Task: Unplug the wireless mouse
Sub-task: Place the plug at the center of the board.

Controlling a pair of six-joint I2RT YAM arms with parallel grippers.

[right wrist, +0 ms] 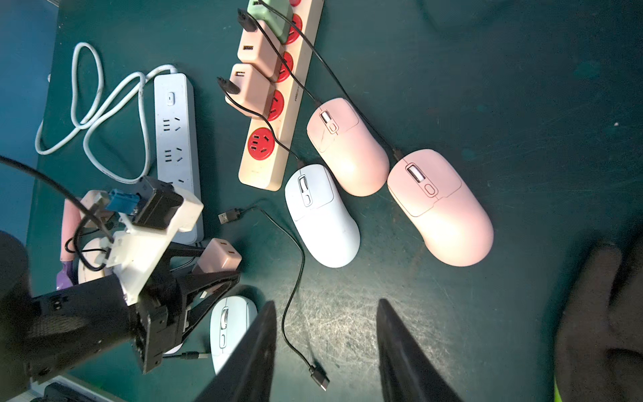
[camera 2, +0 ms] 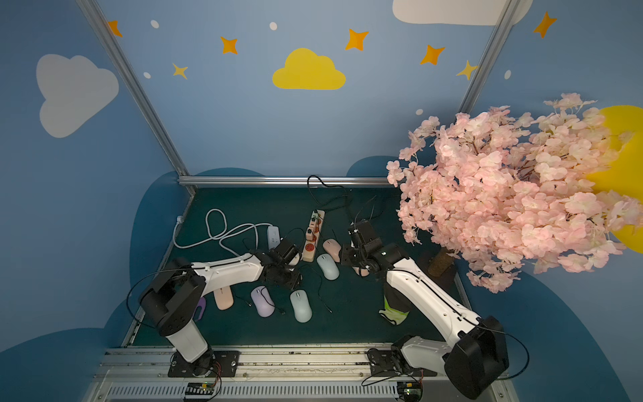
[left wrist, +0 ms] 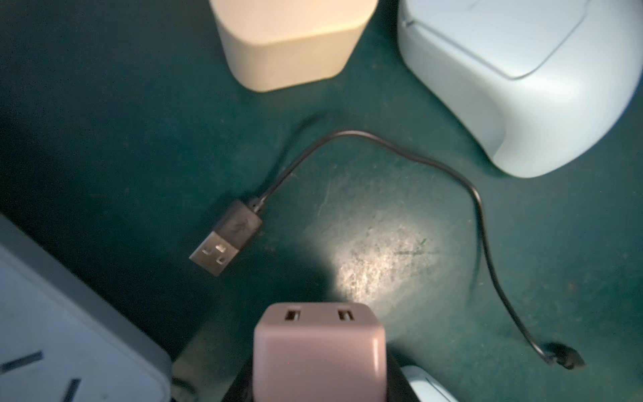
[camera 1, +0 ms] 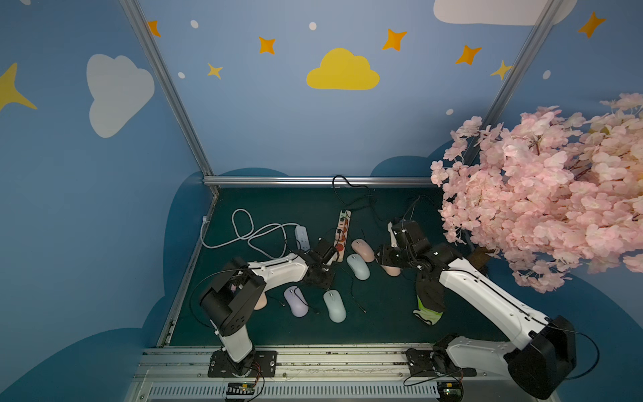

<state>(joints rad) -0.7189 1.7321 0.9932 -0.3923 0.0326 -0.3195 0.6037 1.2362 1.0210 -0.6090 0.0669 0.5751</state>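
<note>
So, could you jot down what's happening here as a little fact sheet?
left gripper: shut on a pink charger, held clear of the strip
right gripper: open, empty, above the mat
loose cable: black, both ends free, lying on the mat
strip: three plugged chargers, each cabled to a mouse
cabled mice: white mouse, two pink mice

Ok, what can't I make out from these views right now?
- Left wrist view: the pink charger hides the fingertips of the left gripper holding it.
- Right wrist view: the green charger on the beige power strip is cut off by the picture edge.
- Both top views: one pink mouse sits mostly under the right arm.
- Top views: which charger ports hold cables is too small to tell.
</note>
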